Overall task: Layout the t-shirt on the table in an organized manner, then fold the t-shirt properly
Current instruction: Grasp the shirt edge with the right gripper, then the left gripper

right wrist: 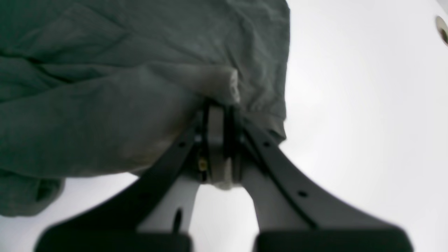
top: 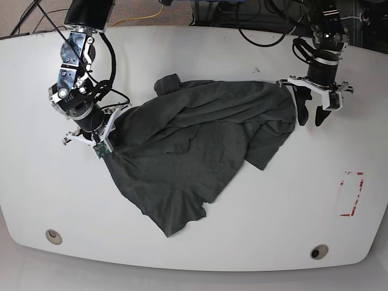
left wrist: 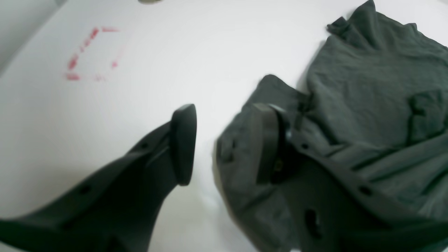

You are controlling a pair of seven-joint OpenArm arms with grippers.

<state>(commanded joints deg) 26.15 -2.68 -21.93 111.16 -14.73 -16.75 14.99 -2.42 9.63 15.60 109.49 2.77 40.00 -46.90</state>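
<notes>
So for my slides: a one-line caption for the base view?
Right gripper pinches the t-shirt edge; left gripper hangs open beside it.

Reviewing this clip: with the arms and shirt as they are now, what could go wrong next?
1. The right gripper pinches only a small fold of the t-shirt; a pull could slip it free.
2. The left gripper is open with one finger against the cloth, which might snag or drag.
3. The shirt lies bunched, so pulling from one side may just shift it.
</notes>
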